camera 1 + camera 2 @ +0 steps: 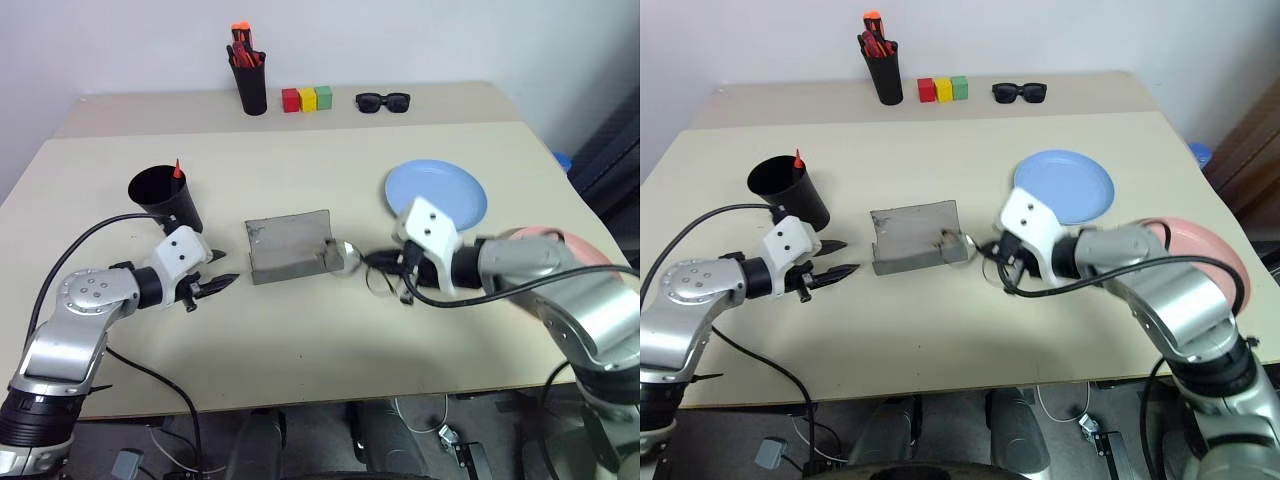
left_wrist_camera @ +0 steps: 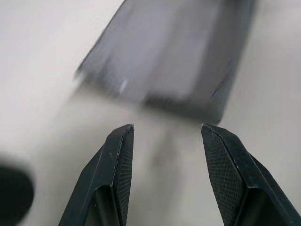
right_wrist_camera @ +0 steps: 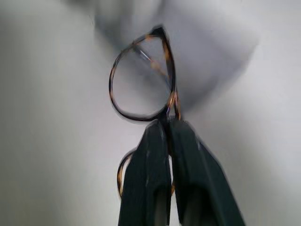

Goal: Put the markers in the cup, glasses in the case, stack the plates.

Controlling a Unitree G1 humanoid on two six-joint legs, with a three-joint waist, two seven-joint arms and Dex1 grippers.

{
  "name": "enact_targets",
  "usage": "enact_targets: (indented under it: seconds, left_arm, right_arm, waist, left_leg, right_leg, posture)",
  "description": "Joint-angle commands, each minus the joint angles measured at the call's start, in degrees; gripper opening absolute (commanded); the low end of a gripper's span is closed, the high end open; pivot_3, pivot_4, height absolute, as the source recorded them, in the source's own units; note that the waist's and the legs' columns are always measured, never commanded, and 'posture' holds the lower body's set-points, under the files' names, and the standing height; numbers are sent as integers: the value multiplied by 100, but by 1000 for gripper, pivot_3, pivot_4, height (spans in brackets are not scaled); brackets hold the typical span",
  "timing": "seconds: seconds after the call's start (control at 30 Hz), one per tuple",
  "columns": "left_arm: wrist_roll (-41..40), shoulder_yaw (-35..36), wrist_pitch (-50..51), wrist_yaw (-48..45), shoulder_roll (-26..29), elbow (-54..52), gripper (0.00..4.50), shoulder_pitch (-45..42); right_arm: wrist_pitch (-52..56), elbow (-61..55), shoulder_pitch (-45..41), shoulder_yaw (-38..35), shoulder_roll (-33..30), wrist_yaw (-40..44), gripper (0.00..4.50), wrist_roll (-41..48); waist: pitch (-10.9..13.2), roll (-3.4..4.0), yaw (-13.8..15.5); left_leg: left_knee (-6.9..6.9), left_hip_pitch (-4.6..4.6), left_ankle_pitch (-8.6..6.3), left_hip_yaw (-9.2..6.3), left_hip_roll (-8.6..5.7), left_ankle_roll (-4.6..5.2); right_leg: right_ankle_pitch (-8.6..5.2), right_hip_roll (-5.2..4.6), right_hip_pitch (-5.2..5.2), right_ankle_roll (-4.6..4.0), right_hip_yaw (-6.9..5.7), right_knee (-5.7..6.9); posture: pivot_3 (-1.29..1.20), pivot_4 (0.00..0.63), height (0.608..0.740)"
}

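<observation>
Right gripper: fingers clamped tight on the bridge of the glasses, one lens showing beyond the fingertips, the other partly hidden behind them. In the head views the glasses hang from this gripper above the table, just beside the open end of the case, at about 3 o'clock from it.

Left gripper: fingers spread apart with nothing between them, pointing toward the case from its 9 o'clock side and clear of it.

Case: lid raised, standing open near the table's centre, interior facing the robot.

Cup: at roughly 10 o'clock from the case, upright, with the red tip of the marker protruding above its rim.

Blue plate: flat on the table at about 2 o'clock from the case. Pink plate: at the table's right edge, largely hidden behind the right arm, well apart from the blue one; the two are not stacked.

Far edge, 12 o'clock: pen pot with orange-capped pens, three coloured blocks, black sunglasses.
</observation>
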Motion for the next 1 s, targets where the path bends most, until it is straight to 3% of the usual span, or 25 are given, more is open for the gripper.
enact_targets:
  seconds: [0.03,0.13,0.3,0.47,0.63,0.73,0.87,0.97,1.0]
  left_arm:
    - [-194,400,86,136,29,-202,2302,279]
    - [-284,541,179,241,8,-307,2302,533]
    - [-350,726,362,514,-36,-582,2302,883]
    - [-442,826,421,664,-59,-943,2302,1145]
    - [-704,901,413,674,-145,-1065,2302,1108]
    - [-821,826,381,638,-142,-1083,2302,982]
    - [-1287,876,594,691,-316,-1003,2302,516]
    - [-1655,730,1030,816,-492,-886,1406,-45]
    - [-1574,504,1121,900,-537,-787,913,-293]
  right_arm:
    - [-1273,1006,-860,815,408,162,76,-970]
    - [-2208,2252,-1566,1485,1043,107,76,-1801]
    - [-3128,3882,-1998,1805,2147,78,76,-2328]
    - [-3703,4067,-1761,2001,2072,754,76,-2631]
    - [-3477,3771,-1489,1914,1917,1273,76,-2615]
    - [-3300,3696,-1438,1831,1968,1357,972,-2620]
    - [-3171,3618,-1428,1573,2079,905,2898,-2788]
    - [-3117,3355,-1367,1259,2032,762,2966,-2747]
    - [-3025,3190,-1307,1135,1982,772,2966,-2687]
  waist:
    - [-1,-2,-7]
    - [-1,-2,-49]
    - [-1,-2,-41]
    - [0,-1,-4]
    - [0,0,15]
    - [0,0,-27]
    - [0,-1,-35]
    - [0,-1,3]
    - [-1,-2,15]
  left_leg:
    - [1,-2,0,0,-1,0]
    - [1,-3,0,2,-1,0]
    - [-7,-8,0,0,-1,-1]
    - [-7,-12,0,-1,-2,-1]
    - [-4,-3,0,-2,-2,-1]
    - [-2,-1,0,-2,-2,-1]
    - [-2,-1,0,-3,-2,-1]
    - [0,-3,0,-3,-2,-1]
    - [1,-4,0,-4,-2,-1]
  right_leg:
    - [0,-1,0,-1,0,-1]
    - [14,-3,0,-23,1,-4]
    - [23,-3,-5,-7,0,-2]
    - [25,-5,-8,-3,0,-1]
    - [17,-2,-4,-21,0,4]
    - [18,-1,-6,-21,0,10]
    - [19,-1,-6,-19,0,13]
    - [27,-1,-4,-5,0,13]
    - [27,-1,-4,-4,0,12]
  posture:
    - [0,150,740]
    - [0,150,740]
    - [0,150,740]
    - [0,150,740]
    - [0,150,740]
    - [0,150,740]
    - [0,150,740]
    - [0,150,740]
    - [0,150,740]
